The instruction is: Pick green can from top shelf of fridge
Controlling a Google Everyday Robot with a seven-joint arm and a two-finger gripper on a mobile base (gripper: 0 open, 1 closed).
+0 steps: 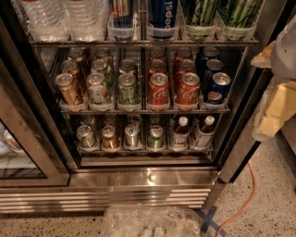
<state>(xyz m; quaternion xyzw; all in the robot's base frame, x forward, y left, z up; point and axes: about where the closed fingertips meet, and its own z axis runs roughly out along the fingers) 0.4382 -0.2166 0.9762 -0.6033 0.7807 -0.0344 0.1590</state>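
The fridge (148,180) stands open in front of me, with a steel base and ribbed grille. On its top shelf (138,42), a wire rack with clear plastic holders, two tall green cans with dark streaks stand side by side at the right: one (201,13) and another (238,13) further right. Their tops are cut off by the frame edge. My gripper (280,88) shows as a pale grey and yellowish shape at the right edge. It is outside the fridge, right of and below the green cans, touching nothing.
A tall blue Pepsi can (163,14), another can and water bottles (64,16) share the top shelf. Short soda cans (158,88) fill the middle rack. Small cans and bottles stand on the lower rack. The glass door (18,139) is at left. An orange cable (240,203) and a clear plastic container (148,222) lie on the floor.
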